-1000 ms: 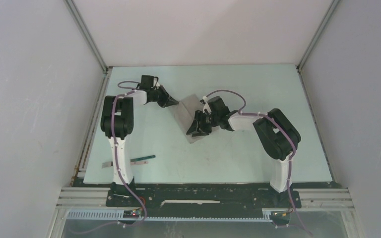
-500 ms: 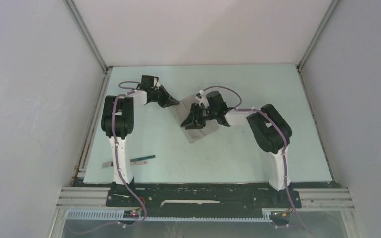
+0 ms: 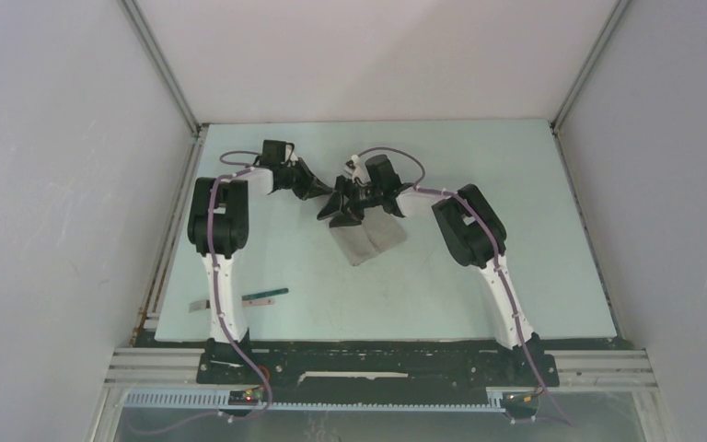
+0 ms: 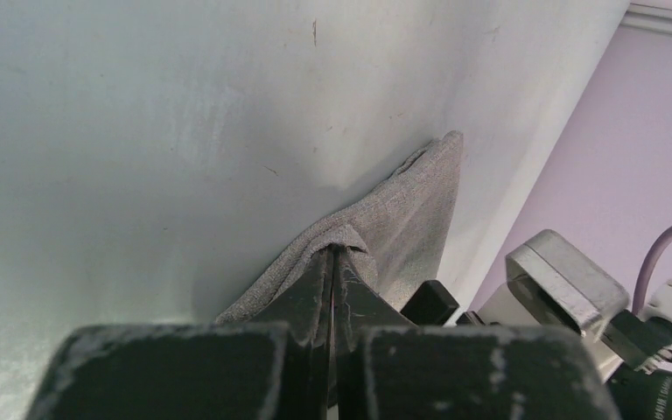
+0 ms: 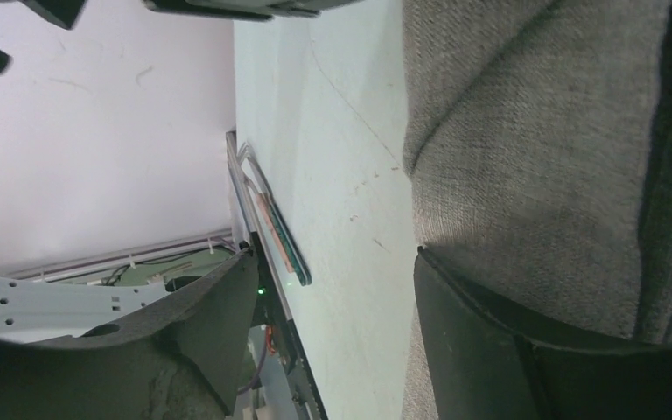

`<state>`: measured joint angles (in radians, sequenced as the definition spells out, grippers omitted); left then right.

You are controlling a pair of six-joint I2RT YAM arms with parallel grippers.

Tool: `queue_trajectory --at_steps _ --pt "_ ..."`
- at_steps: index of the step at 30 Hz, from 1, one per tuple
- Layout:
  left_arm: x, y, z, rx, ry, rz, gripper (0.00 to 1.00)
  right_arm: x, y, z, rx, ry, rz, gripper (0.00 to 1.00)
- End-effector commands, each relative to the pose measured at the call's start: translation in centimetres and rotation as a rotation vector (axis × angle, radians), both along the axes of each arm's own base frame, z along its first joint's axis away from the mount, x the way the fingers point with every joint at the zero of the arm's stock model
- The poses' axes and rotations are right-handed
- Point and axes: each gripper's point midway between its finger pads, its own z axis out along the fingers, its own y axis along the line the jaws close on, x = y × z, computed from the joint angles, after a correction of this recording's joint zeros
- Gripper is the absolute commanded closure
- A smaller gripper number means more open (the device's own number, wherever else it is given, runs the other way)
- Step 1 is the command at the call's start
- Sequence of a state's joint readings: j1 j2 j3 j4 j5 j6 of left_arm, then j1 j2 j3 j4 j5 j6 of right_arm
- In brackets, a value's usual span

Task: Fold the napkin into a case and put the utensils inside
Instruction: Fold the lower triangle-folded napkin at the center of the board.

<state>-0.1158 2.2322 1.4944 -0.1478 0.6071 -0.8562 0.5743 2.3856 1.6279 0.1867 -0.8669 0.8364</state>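
Along the near edge of the table (image 3: 442, 304), close to its left corner, lie the utensils: a green-handled piece (image 3: 265, 296) and a pink-handled piece side by side, passing under the left arm near its base, with a silver end showing on the arm's left.

From that base the left arm (image 3: 216, 230) runs toward the far edge and then bends right. Its left claw (image 3: 322, 191) is clamped on an edge of the napkin (image 3: 373, 238). The left wrist view shows both fingers (image 4: 302, 293) pressed together with grey cloth pinched between them, and the cloth slopes up off the table to meet them.

The napkin itself is folded over into a smaller grey shape. It lies askew around the middle of the table, a little nearer the far edge than the near one, with its far-left edge in the left claw.

Just beside that grip, the right claw (image 3: 333, 210) sits over the napkin's far-left part with its fingers spread apart. In the right wrist view one finger (image 5: 490, 341) lies against the cloth side and the other over bare table; I cannot tell whether either one touches the cloth. The right arm (image 3: 465, 226) reaches it from the near right corner, slanting leftward.
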Motion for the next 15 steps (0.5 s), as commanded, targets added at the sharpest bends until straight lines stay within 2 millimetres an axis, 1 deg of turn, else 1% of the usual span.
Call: queue_trajectory --at_steps 1,4,6,10,15 --pt "0.4 -0.6 0.3 -0.006 -0.015 -0.016 0.99 -0.4 -0.7 -1.3 -0.033 0.013 0.041 0.24" --pt "0.4 -0.6 0.1 -0.007 -0.009 -0.016 0.99 -1.8 -1.3 -2.1 -0.045 0.032 0.077 0.17" --pt "0.3 -0.6 -0.1 -0.008 -0.005 -0.017 0.99 -3.0 -2.2 -2.2 -0.051 0.034 0.087 0.15" --pt "0.3 -0.6 -0.5 -0.007 0.003 -0.016 0.99 -5.0 -3.1 -1.3 -0.026 0.032 0.130 0.14" --pt "0.3 -0.6 -0.6 -0.004 0.002 -0.015 0.99 -7.2 -3.7 -0.3 -0.012 0.020 0.200 0.13"
